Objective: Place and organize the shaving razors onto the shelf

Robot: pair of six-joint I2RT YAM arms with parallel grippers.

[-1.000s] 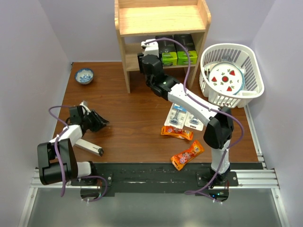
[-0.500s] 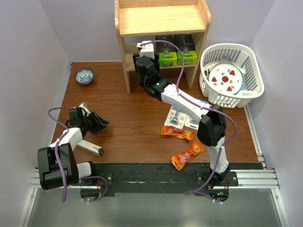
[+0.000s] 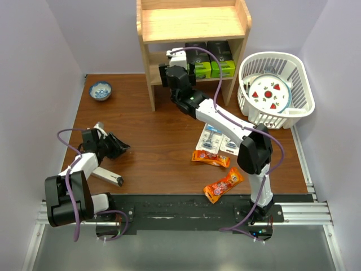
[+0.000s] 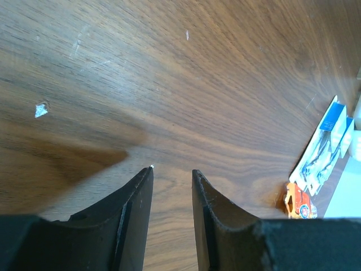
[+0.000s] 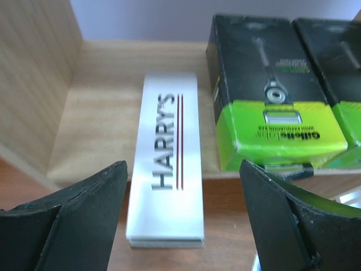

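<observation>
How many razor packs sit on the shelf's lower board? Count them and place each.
3. The HARRY'S box lies at the left, overhanging the front edge; two black boxes with green ends sit side by side to its right. Others could hide behind.

Brown counter, with the wooden shelf standing on it.

The dark brown wood-grain counter (image 3: 152, 127) fills the middle of the top view. At its top centre stands a light natural-wood shelf unit (image 3: 192, 25). On the shelf's lower board (image 5: 107, 101) a long white HARRY'S box (image 5: 166, 161) lies lengthwise, its near end past the board's front edge. Right of it, two black boxes with lime-green ends (image 5: 271, 96) sit side by side. Directly on the counter are a small blue-patterned bowl (image 3: 101, 90) at upper left, a white slatted plastic basket (image 3: 302, 76) at upper right, two flat clear blister cards with blue headers (image 3: 217, 138) right of centre, and two orange glossy snack packets (image 3: 210, 158) just below them. A slim white bar with a dark tip (image 3: 107, 176) lies at lower left.
</observation>
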